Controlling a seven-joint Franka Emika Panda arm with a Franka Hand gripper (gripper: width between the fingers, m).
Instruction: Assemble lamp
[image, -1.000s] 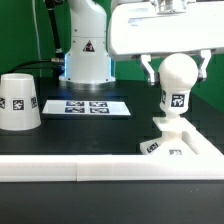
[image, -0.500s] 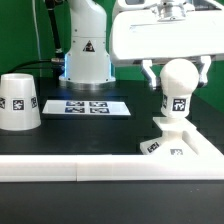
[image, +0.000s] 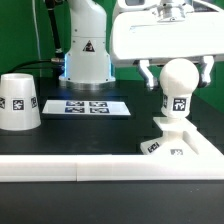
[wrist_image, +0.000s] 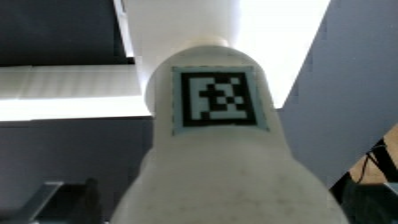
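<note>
The white ball-headed bulb (image: 179, 82) stands upright with its foot in the flat square base (image: 185, 143), at the exterior view's right. My gripper (image: 178, 78) comes down from above, one finger on each side of the bulb's head, and is open around it. In the wrist view the bulb's neck and its tag (wrist_image: 217, 97) fill the picture and the fingers show at the lower corners. The truncated-cone shade (image: 18, 101) stands alone at the exterior view's left, well apart from the gripper.
The marker board (image: 88, 106) lies flat in the middle, in front of the arm's white pedestal (image: 86, 55). A long white border rail (image: 70, 166) runs along the front edge. A green wall stands behind.
The gripper has turned a little, and the bulb's tag has shifted slightly right and down with it. The shade and base have not moved.
</note>
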